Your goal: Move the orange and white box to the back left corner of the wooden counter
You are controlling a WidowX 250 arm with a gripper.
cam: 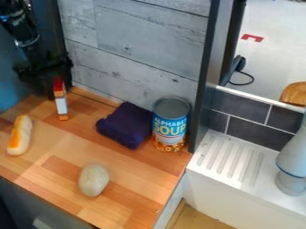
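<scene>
Camera view — end effector (58, 91) upper left

So the soup can (170, 125) is blue with white and yellow lettering, plus an orange pattern round the bottom. Folded cloth (126, 125) is deep purple, wood counter (137, 179) is patchy orange-brown blocks. Hot dog bun (20, 135) goes cream with an orange stripe, and the wall panel (131, 53) is streaky grey planks.

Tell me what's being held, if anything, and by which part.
Nothing; the slim red, white and orange object stands on the counter, near the open end effector.
</scene>
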